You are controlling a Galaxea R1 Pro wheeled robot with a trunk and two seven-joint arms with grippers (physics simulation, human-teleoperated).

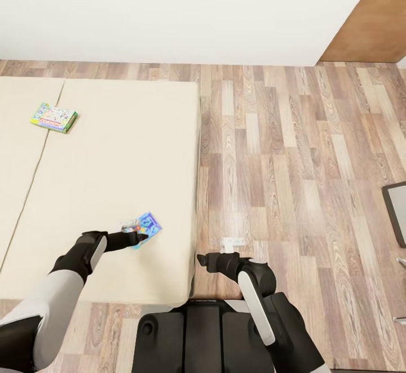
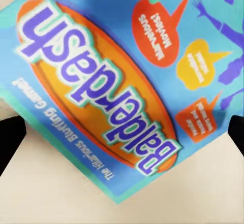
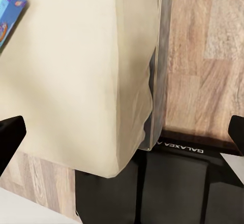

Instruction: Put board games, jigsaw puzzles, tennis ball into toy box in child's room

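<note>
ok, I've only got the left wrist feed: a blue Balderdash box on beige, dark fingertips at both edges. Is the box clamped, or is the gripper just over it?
Observer: Can't tell. In the head view the left gripper is at the blue game's near edge on the bed, and the contact is hidden.
Operator: Jaws open?
Observer: Yes. In your feed one fingertip sits at each side, wide apart.
Operator: Any other game on the bed?
Observer: One, the green-edged multicolour box, lying flat farther up the mattress toward the wall.
Operator: Right arm?
Observer: The right gripper hangs open beside the bed's corner, above the wood floor, holding nothing.
</note>
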